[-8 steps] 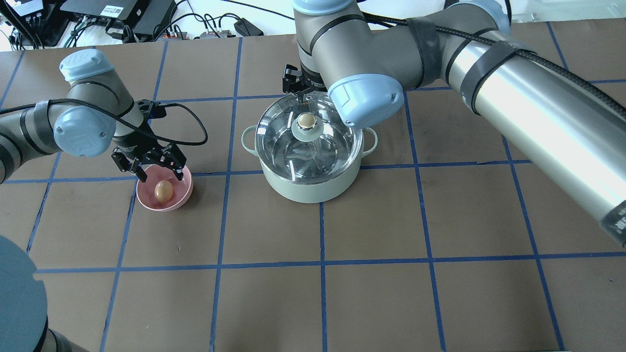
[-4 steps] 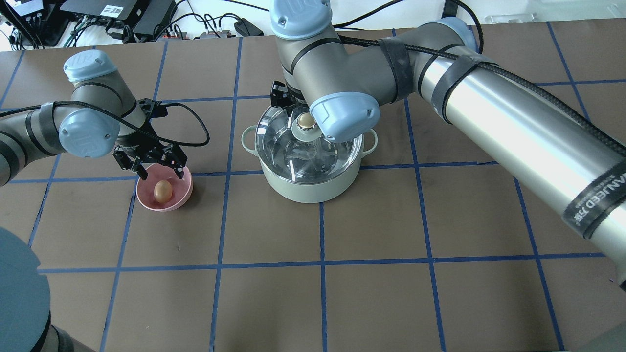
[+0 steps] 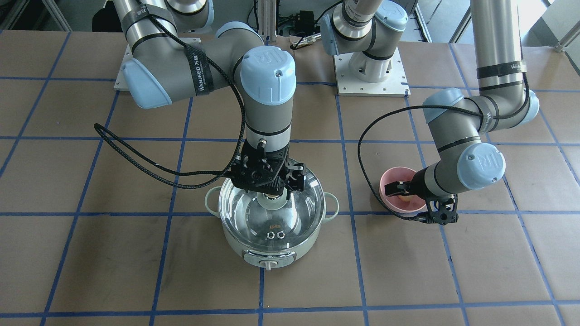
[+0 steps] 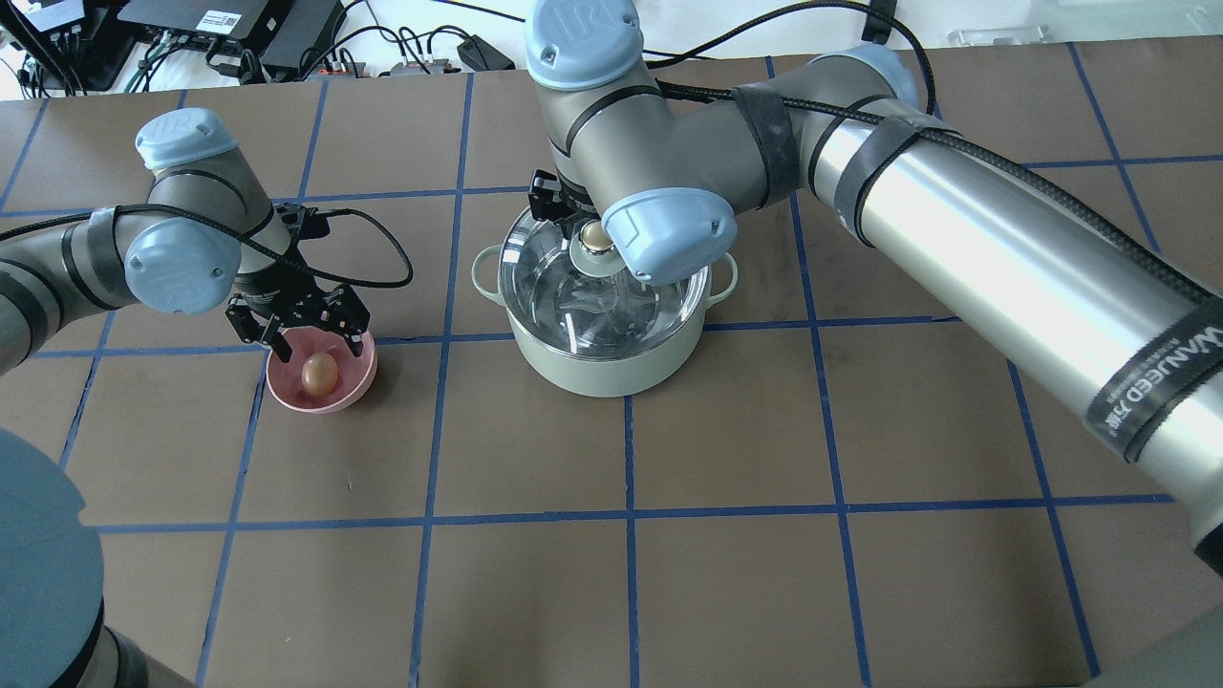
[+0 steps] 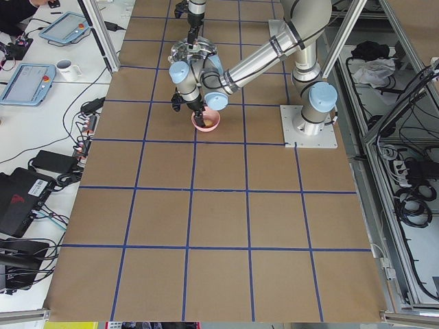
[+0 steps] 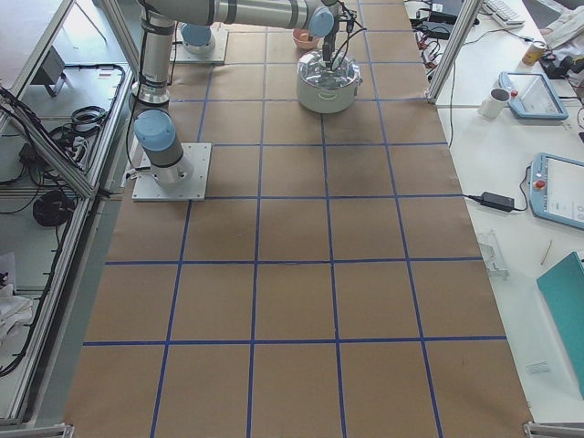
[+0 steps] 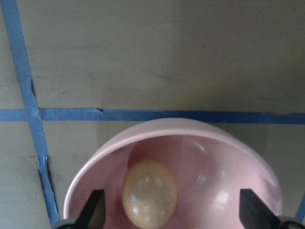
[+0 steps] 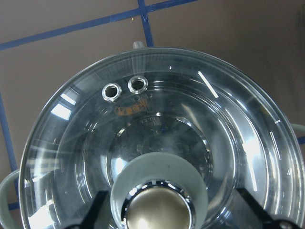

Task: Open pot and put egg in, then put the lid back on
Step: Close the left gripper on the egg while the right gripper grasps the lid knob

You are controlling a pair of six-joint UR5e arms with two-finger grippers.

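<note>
My right end effector (image 8: 172,200) is spread wide, one finger on each side of the knob (image 8: 159,211) and clear of it. The lid (image 8: 228,124) sits closed on the pot (image 4: 602,368). My left end effector (image 7: 171,202) is spread too, straddling the egg (image 7: 149,193). The egg lies in the pink bowl (image 7: 167,125) on the worktop (image 4: 764,430), well apart from the pot.

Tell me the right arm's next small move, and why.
Probably close the right gripper on the knob of the lid: its open fingers flank the knob, and the lid still sits on the pot, so the egg cannot go in yet.
</note>
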